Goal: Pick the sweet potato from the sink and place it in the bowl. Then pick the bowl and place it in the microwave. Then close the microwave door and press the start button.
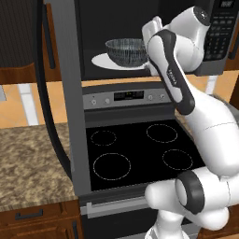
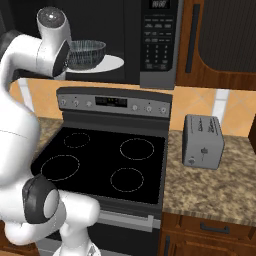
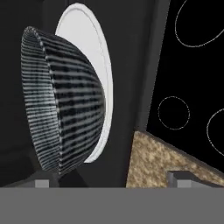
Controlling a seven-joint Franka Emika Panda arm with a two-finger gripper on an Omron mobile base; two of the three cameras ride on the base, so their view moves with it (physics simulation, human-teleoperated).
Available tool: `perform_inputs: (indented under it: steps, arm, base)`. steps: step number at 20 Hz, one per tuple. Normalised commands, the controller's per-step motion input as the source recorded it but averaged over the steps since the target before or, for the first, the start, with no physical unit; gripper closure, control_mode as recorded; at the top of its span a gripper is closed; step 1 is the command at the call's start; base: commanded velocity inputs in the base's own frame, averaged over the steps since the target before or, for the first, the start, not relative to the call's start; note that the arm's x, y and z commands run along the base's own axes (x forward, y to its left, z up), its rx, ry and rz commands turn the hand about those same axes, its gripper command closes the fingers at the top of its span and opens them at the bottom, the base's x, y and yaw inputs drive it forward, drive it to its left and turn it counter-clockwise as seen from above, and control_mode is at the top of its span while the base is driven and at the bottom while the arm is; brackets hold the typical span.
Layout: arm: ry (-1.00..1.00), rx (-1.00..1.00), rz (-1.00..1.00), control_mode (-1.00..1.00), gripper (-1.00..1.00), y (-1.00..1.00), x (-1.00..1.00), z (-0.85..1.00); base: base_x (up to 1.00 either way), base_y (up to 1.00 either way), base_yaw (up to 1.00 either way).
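Nearest to the base cameras is the black stove top with its four ring marks, and the white arm rises over it toward the microwave. At the far left of the left base view, the microwave door stands swung open, with its long dark handle facing outward. To its right, inside the dark cavity, the bowl sits upright on the white turntable plate; its outside is dark with pale streaks. I cannot see into the bowl, so I cannot tell whether the sweet potato is there. Right beside the bowl is the hand of the arm, just at the mouth of the cavity. In the hand view, the gripper has its two finger tips spread wide apart, one at each side of the bottom edge, and nothing is between them; the bowl lies ahead of the left tip, close but free. Further right is the button panel of the microwave. On the speckled bench at the right of the stove stands a small grey toaster.
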Motion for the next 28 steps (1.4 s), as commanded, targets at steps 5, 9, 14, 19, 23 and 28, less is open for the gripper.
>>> perform_inputs:
  steps: [5,9,14,19,23,28]
  arm:
    - [-0.11,-0.08,0.00,-1.00,-1.00,-0.20,-0.89,-0.10]
    - [-0.06,-0.19,-0.04,-1.00,-1.00,-0.31,-0.82,0.00]
    - [0.07,-0.26,-0.12,-1.00,-1.00,-0.34,-0.38,-0.30]
    - [0.04,-0.39,0.00,-1.00,-1.00,-0.04,-0.15,-0.67]
    - [0.00,-0.40,-0.04,-1.00,-1.00,-0.26,-0.08,-0.74]
    - [0.00,-0.43,-0.15,-1.00,-1.00,-0.25,-0.10,-0.66]
  base:
    - [0.00,0.00,0.00]
    - [0.00,0.00,0.00]
    - [0.00,0.00,0.00]
    - [0.00,0.00,0.00]
    - [0.00,0.00,0.00]
    - [0.00,0.00,0.00]
